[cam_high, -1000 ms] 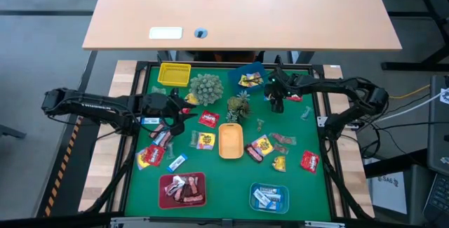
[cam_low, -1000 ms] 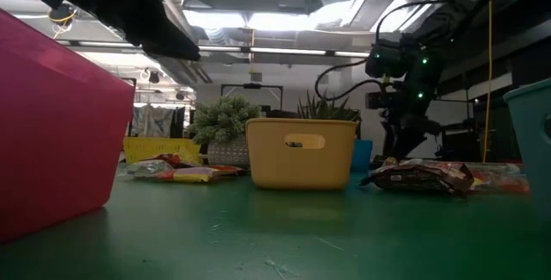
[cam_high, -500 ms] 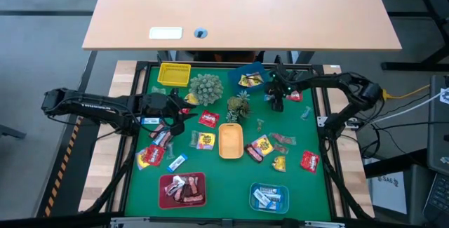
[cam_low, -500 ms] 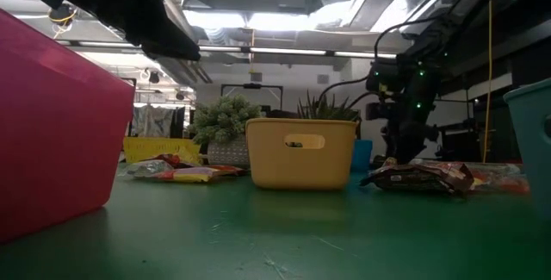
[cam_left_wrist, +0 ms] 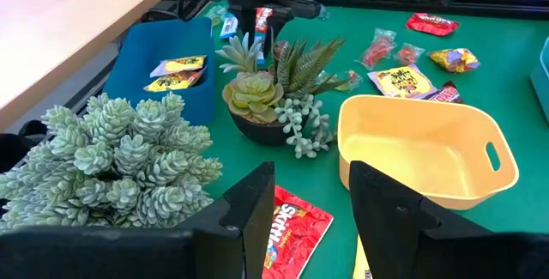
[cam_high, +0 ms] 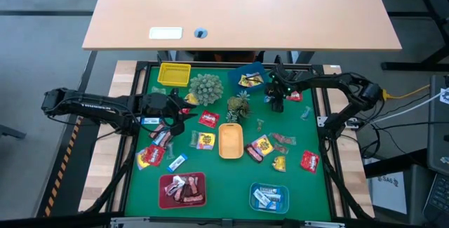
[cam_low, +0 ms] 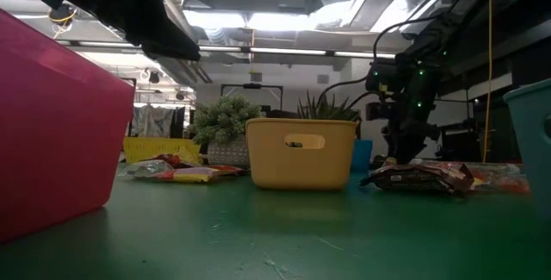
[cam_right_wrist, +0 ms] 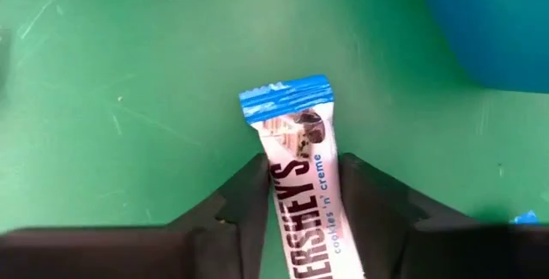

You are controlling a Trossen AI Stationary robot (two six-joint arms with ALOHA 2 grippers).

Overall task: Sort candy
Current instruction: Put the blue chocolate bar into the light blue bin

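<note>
A blue-white candy lies flat on the green mat beside the blue tray, at the table's far right. My right gripper stands over it, its fingers closed against the bar's sides; the high view shows this gripper there too. My left gripper hovers open at the table's left, above a red candy pack, holding nothing. More candy lies loose on the mat, and some lies in the trays. My right gripper pinches the blue-white candy by its two long edges between the two fingers, short of the blue crimped end. The fingers come steeply from above and stand across the bar. The bar lies flat on the mat.
Two spiky green plants stand mid-table at the back. A yellow tray sits at the far left, an orange tray in the centre, a red tray and a light-blue tray near the front edge.
My right gripper has sunk toward the mat beside the blue tray, tipping a little steeper, and then kept still. My left arm has not moved.
</note>
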